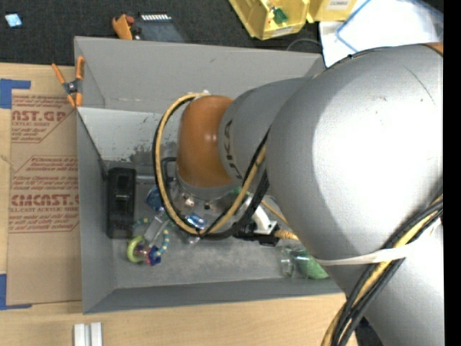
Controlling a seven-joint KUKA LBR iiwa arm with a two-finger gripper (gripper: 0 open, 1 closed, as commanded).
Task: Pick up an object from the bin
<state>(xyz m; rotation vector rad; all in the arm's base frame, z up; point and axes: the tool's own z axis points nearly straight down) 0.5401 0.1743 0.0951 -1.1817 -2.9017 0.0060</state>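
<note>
My gripper reaches down into the middle of the bin, with its body showing just below the arm's orange cover. Right beside it on the left lies a small blue thing. A clear piece with coloured beads lies below that, ending in a yellow-green ring near the bin's front left. A black rectangular block rests against the left wall. What lies directly under the gripper is hidden.
The arm and its cables cover the bin's right half. A green and clear thing lies at the front right, and a yellow and white piece shows beside the cables. Bare grey floor runs along the front wall.
</note>
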